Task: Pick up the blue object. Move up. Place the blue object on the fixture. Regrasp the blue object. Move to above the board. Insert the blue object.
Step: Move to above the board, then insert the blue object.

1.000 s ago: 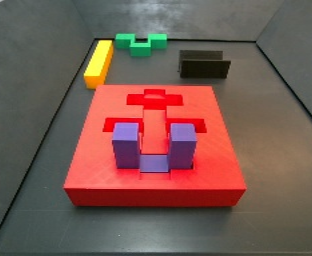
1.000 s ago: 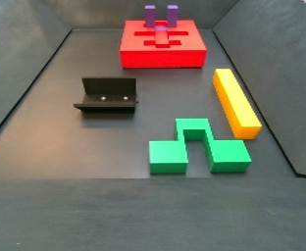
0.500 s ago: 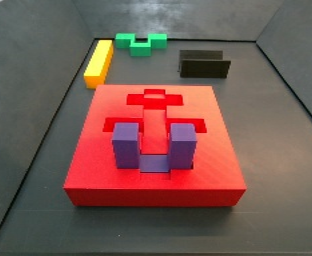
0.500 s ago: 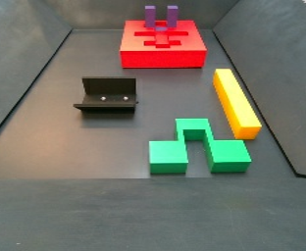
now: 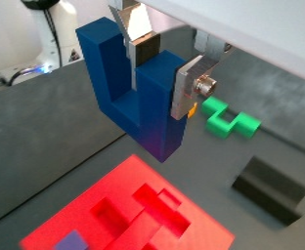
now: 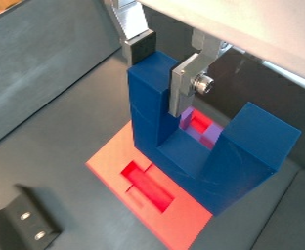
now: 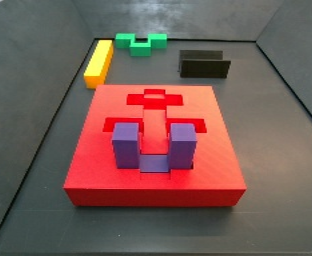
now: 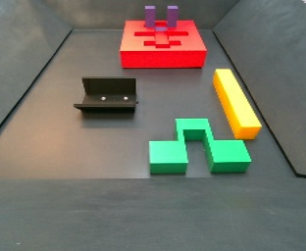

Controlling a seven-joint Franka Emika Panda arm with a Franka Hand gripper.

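Gripper [image 5: 163,66] fingers clamp 1 blue object [image 5: 132,96] above 1 board [image 5: 122,210].

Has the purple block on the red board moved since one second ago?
No. In both side views the purple block stands in the same recess of the board. The gripper, seen only in wrist views, holds the blue object.

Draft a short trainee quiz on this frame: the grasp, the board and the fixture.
1. True or false: in both wrist views the end effector hangs above the board, shut on the blue object.
2. Which piece sits in the board's recess in both side views? A: white peg. B: purple block. C: orange disc.
3. How many pieces rest on the fixture?
Key: 1 true; 2 B; 3 none.
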